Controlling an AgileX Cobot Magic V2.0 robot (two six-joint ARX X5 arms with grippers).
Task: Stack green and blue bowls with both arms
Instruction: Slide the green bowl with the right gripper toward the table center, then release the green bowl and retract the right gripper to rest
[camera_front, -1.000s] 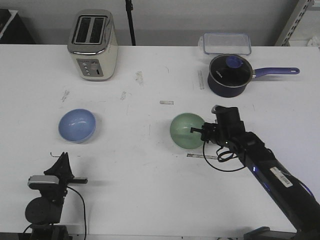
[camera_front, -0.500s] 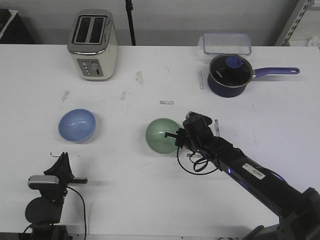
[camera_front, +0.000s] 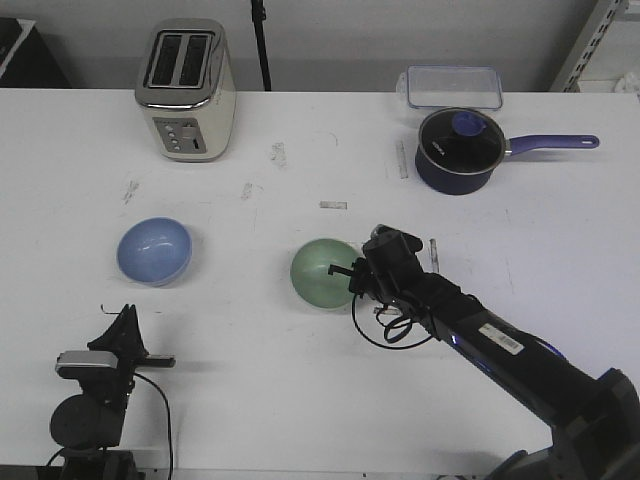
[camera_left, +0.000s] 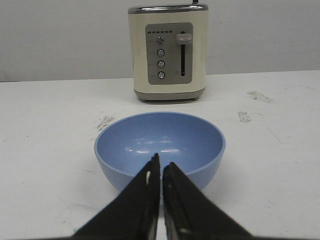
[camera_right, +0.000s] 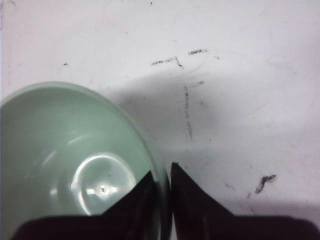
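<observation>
The pale green bowl (camera_front: 321, 272) sits near the table's middle, and my right gripper (camera_front: 352, 277) is shut on its right rim. In the right wrist view one finger is inside the green bowl (camera_right: 75, 160) and the other outside, with the right gripper (camera_right: 162, 179) pinching the wall. Far to the left the blue bowl (camera_front: 154, 250) rests alone on the table. My left gripper (camera_front: 126, 322) hangs low, just short of it toward the front edge. Seen from the left wrist, the blue bowl (camera_left: 160, 142) fills the view straight ahead of the left gripper (camera_left: 161, 169), which is shut and holds nothing.
A cream toaster (camera_front: 186, 90) stands at the back left, straight beyond the blue bowl. At the back right are a navy saucepan (camera_front: 457, 150) with a purple handle and a clear lidded box (camera_front: 452, 86). Scuffs and tape strips mark the white table (camera_front: 300, 400).
My right arm has carried the green bowl leftward toward the table's middle, mostly in the first half second. The blue bowl and left arm have not moved.
</observation>
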